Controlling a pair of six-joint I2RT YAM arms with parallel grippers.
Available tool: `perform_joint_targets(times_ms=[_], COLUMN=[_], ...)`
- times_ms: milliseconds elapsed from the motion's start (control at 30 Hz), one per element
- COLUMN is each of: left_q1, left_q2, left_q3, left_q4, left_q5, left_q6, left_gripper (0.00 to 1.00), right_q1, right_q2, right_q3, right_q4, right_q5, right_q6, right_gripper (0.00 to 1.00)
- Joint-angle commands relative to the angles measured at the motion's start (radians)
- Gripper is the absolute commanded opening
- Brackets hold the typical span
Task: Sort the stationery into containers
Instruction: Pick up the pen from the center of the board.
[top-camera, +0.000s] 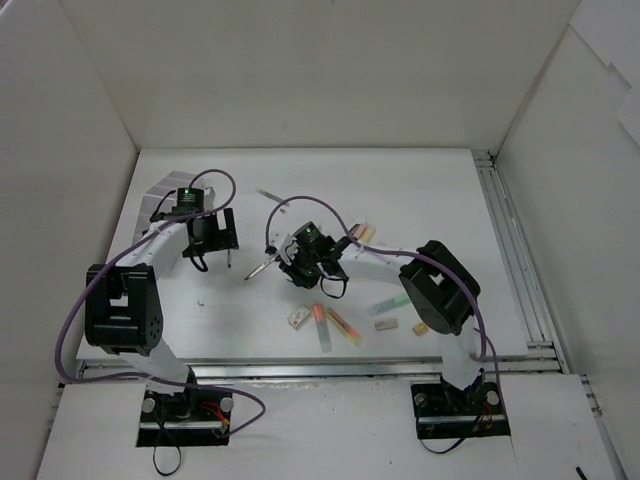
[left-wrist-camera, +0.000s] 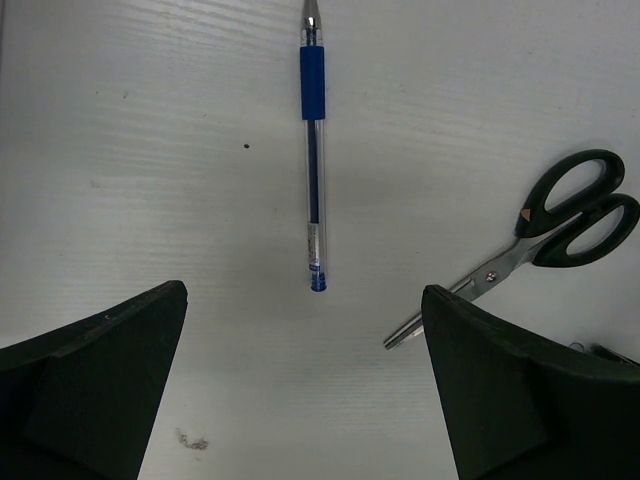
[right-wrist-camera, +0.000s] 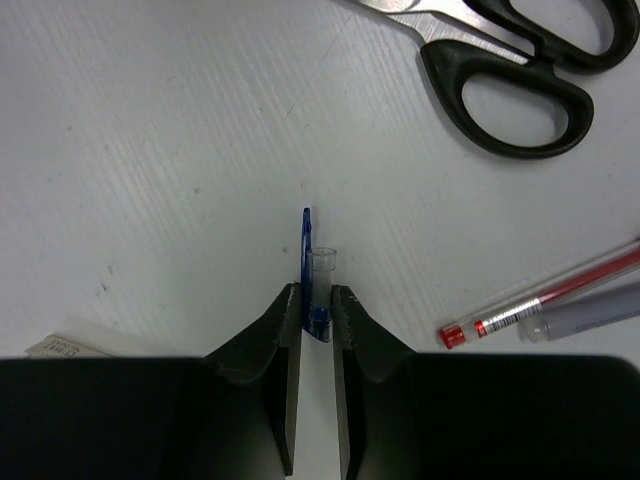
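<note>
Far-left container: a white plastic desk organiser (top-camera: 160, 190) is sitting at the table's far-left corner, partly hidden behind the left arm. Its contents cannot be made out.
Left gripper (left-wrist-camera: 302, 295): it is hanging above the table with its fingers spread wide, holding nothing.
Below it: a blue ballpoint pen with clear barrel (left-wrist-camera: 313, 150) is lying flat in line with the gap between the fingers, with bare board on both sides.
Next right: black-handled steel scissors (left-wrist-camera: 522, 243) are lying shut, apart from the pen, with their tips close to one finger.
Right gripper (right-wrist-camera: 316, 290): its fingers are pinching together on a small clear plastic pen piece with blue clip (right-wrist-camera: 320, 262). Whether this is a cap or a whole pen seen end-on, I cannot tell.
Crowding: the scissors' handles are lying just beyond it. A red-ink clear pen (right-wrist-camera: 545, 300) and a grey translucent pen (right-wrist-camera: 590, 312) are lying side by side to the right in the wrist view.
Near scatter: a tan block eraser (top-camera: 298, 318), an orange highlighter (top-camera: 319, 320) and a green highlighter (top-camera: 388, 303) are lying in front of the right arm's base.
Edges: the white table (top-camera: 430, 190) is showing open board at far right. White walls are closing in three sides, and a metal rail (top-camera: 510, 250) is running along the right edge.
</note>
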Motion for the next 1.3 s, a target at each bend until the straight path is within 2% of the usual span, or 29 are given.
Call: perform_joint_targets(times_ms=[0, 100, 267, 367, 400, 567, 667, 867, 933, 1033, 1067, 1167, 1267], left_q1=[-0.007, -0.016, -0.025, -0.034, -0.035, -0.082, -0.082, -0.082, -0.082, -0.091, -0.091, -0.091, -0.116], left_q2=[0.022, 0.07, 0.133, 0.191, 0.206, 0.258, 0.278, 0.303, 0.308, 0.312, 0.318, 0.321, 0.28], left_q3=[0.085, 0.121, 0.177, 0.23, 0.243, 0.27, 0.279, 0.286, 0.289, 0.298, 0.301, 0.312, 0.296], left_q4=[-0.012, -0.032, -0.073, -0.104, -0.131, -0.142, -0.141, -0.132, -0.133, -0.13, -0.128, -0.127, -0.13], left_q5=[-0.008, -0.037, -0.048, -0.078, -0.094, -0.125, -0.128, -0.149, -0.155, -0.161, -0.16, -0.14, -0.146], left_q6=[0.031, 0.035, 0.044, 0.041, 0.039, 0.045, 0.045, 0.041, 0.042, 0.044, 0.045, 0.051, 0.067], left_gripper=[0.99, 0.99, 0.99, 0.79, 0.75, 0.6, 0.54, 0.34, 0.31, 0.22, 0.13, 0.0, 0.0], right_q1=[-0.01, -0.021, -0.047, -0.076, -0.087, -0.133, -0.147, -0.161, -0.17, -0.178, -0.181, -0.184, -0.19], right_q2=[-0.144, -0.233, -0.365, -0.434, -0.442, -0.476, -0.496, -0.517, -0.523, -0.543, -0.551, -0.568, -0.576], right_q3=[-0.047, -0.132, -0.235, -0.266, -0.274, -0.283, -0.291, -0.303, -0.303, -0.32, -0.321, -0.32, -0.305], right_q4=[0.09, 0.209, 0.288, 0.315, 0.32, 0.322, 0.328, 0.323, 0.309, 0.317, 0.314, 0.312, 0.288], right_q5=[0.016, 0.094, 0.199, 0.205, 0.217, 0.252, 0.251, 0.245, 0.228, 0.193, 0.188, 0.196, 0.144], right_q6=[0.01, 0.052, 0.081, 0.109, 0.115, 0.136, 0.139, 0.149, 0.15, 0.141, 0.139, 0.104, -0.041], right_gripper=[0.0, 0.0, 0.0, 0.0, 0.0, 0.0, 0.0, 0.0, 0.0, 0.0, 0.0, 0.0, 0.0])
